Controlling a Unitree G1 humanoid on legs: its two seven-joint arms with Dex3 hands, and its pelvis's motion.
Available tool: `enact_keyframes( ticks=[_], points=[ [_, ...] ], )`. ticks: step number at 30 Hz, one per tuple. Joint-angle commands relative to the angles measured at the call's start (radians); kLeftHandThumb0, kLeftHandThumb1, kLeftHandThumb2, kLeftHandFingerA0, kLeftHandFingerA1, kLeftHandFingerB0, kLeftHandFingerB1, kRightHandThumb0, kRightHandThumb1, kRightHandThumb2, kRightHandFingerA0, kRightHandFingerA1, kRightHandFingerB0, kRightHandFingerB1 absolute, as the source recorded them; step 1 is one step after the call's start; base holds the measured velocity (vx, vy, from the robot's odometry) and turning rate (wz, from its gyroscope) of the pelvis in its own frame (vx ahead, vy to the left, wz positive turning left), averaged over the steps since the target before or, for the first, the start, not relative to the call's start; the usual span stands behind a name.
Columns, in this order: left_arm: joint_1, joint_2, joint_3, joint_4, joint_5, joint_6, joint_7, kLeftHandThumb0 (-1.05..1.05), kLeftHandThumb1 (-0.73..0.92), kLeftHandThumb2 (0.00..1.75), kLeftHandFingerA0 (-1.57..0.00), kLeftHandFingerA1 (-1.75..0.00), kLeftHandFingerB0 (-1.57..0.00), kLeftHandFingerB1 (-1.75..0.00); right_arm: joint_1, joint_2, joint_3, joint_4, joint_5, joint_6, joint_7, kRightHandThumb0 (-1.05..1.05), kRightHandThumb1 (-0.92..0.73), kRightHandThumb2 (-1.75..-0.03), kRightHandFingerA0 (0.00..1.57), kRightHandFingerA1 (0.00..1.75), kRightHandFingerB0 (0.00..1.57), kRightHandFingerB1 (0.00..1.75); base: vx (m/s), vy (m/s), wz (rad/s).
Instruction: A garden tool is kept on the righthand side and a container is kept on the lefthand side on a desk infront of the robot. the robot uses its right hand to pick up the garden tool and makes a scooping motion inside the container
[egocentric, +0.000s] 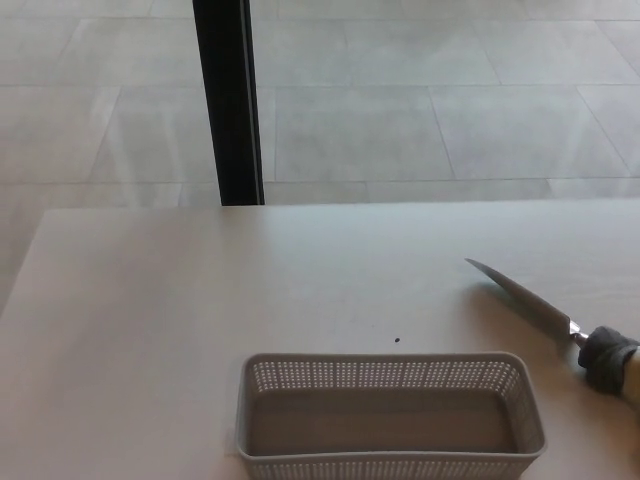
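The tool (525, 298) lies on the desk near the picture's right edge, hand unseen, and should swing left, tip down, into the basket (390, 415).

Landmark: grey perforated container (390, 415), near desk (150, 320) edge, empty.
Garden tool (545, 312): right of container, apart from it; metal blade pointing up-left, grey handle at the picture's right edge.
Black post (229, 100): beyond desk, behind container's left end.
Small dark speck (398, 340): just behind container.
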Motion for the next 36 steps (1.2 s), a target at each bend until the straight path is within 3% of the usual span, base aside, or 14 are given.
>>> enact_keyframes(
  ticks=[1, 2, 3, 8, 10, 18, 19, 21, 22, 23, 28, 29, 30, 36],
  points=[
    [-0.008, 0.018, -0.013, 0.002, 0.012, 0.004, 0.006, -0.51, 0.68, 0.6, -0.65, -0.67, -0.56, -0.51, 0.197, -0.054, -0.377, -0.08, 0.286, -0.021, 0.088, -1.05, -0.92, -0.76, 0.0, 0.0, 0.0, 0.0, 0.0, 0.0, 0.0],
    [-0.011, 0.018, -0.006, 0.003, 0.004, 0.012, 0.001, -0.49, 0.69, 0.6, -0.61, -0.66, -0.54, -0.51, 0.217, -0.044, -0.424, -0.06, 0.306, -0.03, 0.073, -1.04, -0.8, -1.1, 0.0, 0.13, 0.0, 0.0, 0.0, 0.0, 0.0],
    [-0.012, 0.019, -0.002, 0.002, -0.002, 0.015, -0.005, -0.5, 0.69, 0.61, -0.62, -0.67, -0.54, -0.52, 0.242, -0.008, -0.51, -0.045, 0.353, -0.022, 0.054, -1.05, -0.92, -0.79, 0.0, 0.0, 0.0, 0.03, 0.0, 0.0, 0.0],
    [-0.021, 0.017, -0.002, 0.012, 0.0, 0.029, -0.005, -0.5, 0.68, 0.6, -0.6, -0.64, -0.53, -0.5, 0.28, 0.086, -0.721, 0.078, 0.5, -0.035, 0.012, -1.05, -0.92, -0.79, 0.0, 0.0, 0.0, 0.16, 0.0, 0.0, 0.0],
    [-0.019, 0.019, 0.002, 0.009, -0.006, 0.029, -0.014, -0.5, 0.68, 0.6, -0.6, -0.65, -0.54, -0.51, 0.27, 0.126, -0.797, 0.188, 0.568, -0.09, -0.032, -1.02, -0.79, -1.23, 0.0, 0.32, 0.1, 0.14, 0.0, 0.0, 0.0],
    [-0.018, 0.005, -0.002, 0.009, -0.002, 0.019, 0.005, -0.48, 0.7, 0.61, -0.62, -0.67, -0.54, -0.52, 0.22, 0.248, -0.969, 0.363, 0.651, -0.025, -0.167, -0.8, -0.73, -1.07, 0.0, 0.36, 0.0, 0.28, 0.0, 0.0, 0.0],
    [-0.015, 0.007, -0.013, 0.004, 0.009, 0.015, 0.01, -0.49, 0.7, 0.61, -0.6, -0.66, -0.53, -0.51, 0.194, 0.256, -1.015, 0.432, 0.705, -0.07, -0.169, -0.64, -0.84, -0.65, 0.0, 0.45, 0.06, 0.43, 0.0, 0.0, 0.0],
    [-0.011, 0.009, -0.014, 0.003, 0.01, 0.013, 0.012, -0.49, 0.69, 0.6, -0.6, -0.64, -0.53, -0.5, 0.151, 0.258, -1.08, 0.529, 0.768, -0.091, -0.169, -0.64, -0.82, -0.64, 0.0, 0.61, 0.07, 0.48, 0.0, 0.0, 0.0],
    [-0.007, 0.011, -0.019, 0.002, 0.016, 0.007, 0.016, -0.5, 0.69, 0.6, -0.6, -0.64, -0.54, -0.5, 0.136, 0.251, -1.096, 0.572, 0.773, -0.08, -0.18, -0.36, -0.58, -1.11, 0.04, 0.57, 0.0, 0.52, 0.0, 0.0, 0.0],
    [-0.008, 0.01, -0.013, 0.0, 0.008, 0.009, 0.006, -0.49, 0.69, 0.61, -0.59, -0.68, -0.52, -0.51, 0.119, 0.254, -1.138, 0.596, 0.807, -0.068, -0.193, -0.61, -0.74, -0.63, 0.05, 0.64, 0.13, 0.48, 0.0, 0.0, 0.0],
    [-0.014, -0.005, -0.005, 0.006, 0.0, 0.013, 0.01, -0.49, 0.67, 0.6, -0.6, -0.65, -0.53, -0.5, 0.095, 0.339, -1.162, 0.661, 0.791, -0.108, -0.313, -0.56, -0.66, -0.59, 0.29, 0.8, 0.22, 0.48, 0.0, 0.0, 0.0],
    [-0.009, -0.004, 0.001, 0.004, -0.007, 0.006, 0.007, -0.49, 0.67, 0.6, -0.6, -0.66, -0.52, -0.52, 0.089, 0.365, -1.172, 0.663, 0.798, -0.119, -0.332, -0.52, -0.63, -0.59, 0.64, 1.18, 0.24, 0.51, 0.0, 0.0, 0.0],
    [-0.007, -0.007, 0.01, 0.004, -0.015, 0.005, 0.011, -0.49, 0.67, 0.6, -0.61, -0.66, -0.54, -0.52, 0.089, 0.376, -1.166, 0.682, 0.786, -0.12, -0.341, -0.57, -0.48, -0.83, 0.8, 1.08, 0.25, 0.57, 0.0, 0.0, 0.0],
    [0.003, -0.006, 0.013, 0.005, -0.012, 0.011, 0.038, -0.49, 0.67, 0.6, -0.59, -0.61, -0.51, -0.49, 0.117, 0.404, -1.154, 0.833, 0.785, -0.177, -0.276, -0.49, -0.62, -0.58, 0.64, 1.08, 0.44, 0.55, 0.0, 0.0, 0.0]
  ],
)
